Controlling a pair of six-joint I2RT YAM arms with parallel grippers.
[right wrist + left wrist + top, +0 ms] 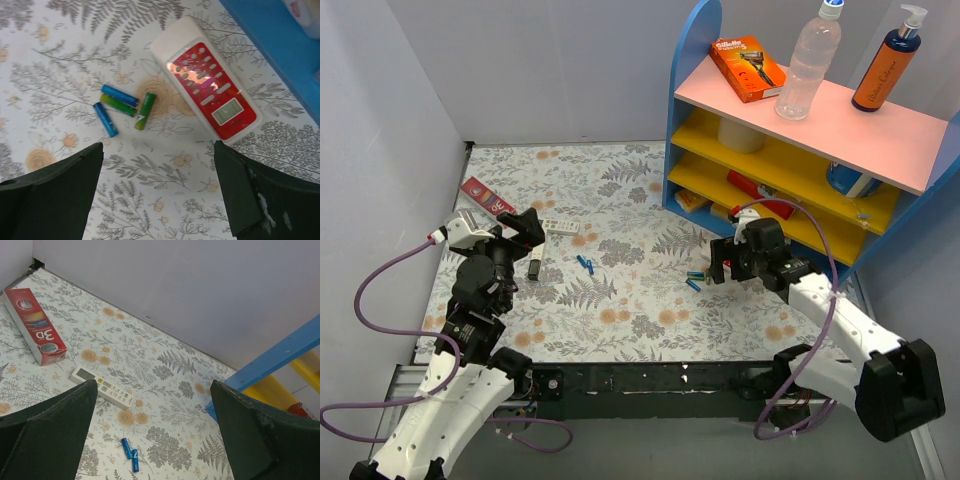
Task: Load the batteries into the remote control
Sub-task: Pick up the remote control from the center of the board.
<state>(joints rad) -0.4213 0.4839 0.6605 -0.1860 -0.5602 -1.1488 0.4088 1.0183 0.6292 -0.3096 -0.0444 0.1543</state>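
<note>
Right wrist view: R gripper [159, 150] spread wide, nothing held. Remote control [207, 85] lies ahead of jaws, offset toward right finger [260, 200]. Long axis runs diagonal: far end near jaw centre-line, near end just ahead of the right fingertip. Red button face up, so battery recess prob. underneath; likely needs a flip before loading. Batteries [122, 107], four seen, blue + green, clustered ahead toward left finger [45, 200]. Near remote's far end, not touching it; axes mixed.

Left wrist view: L gripper [152, 390] also released, empty. Two more blue cells [129, 454] lie ahead, betw. the jaws. Beyond them, toward left side of jaws, thinner white remote [102, 388] (not the target), then red box [35, 325] farther off.

Top external view: R gripper sits over the target; L gripper well apart from it. Judgement: R takes the remote. Wrist needs turning so jaws span its short width, square across the diagonal.
</note>
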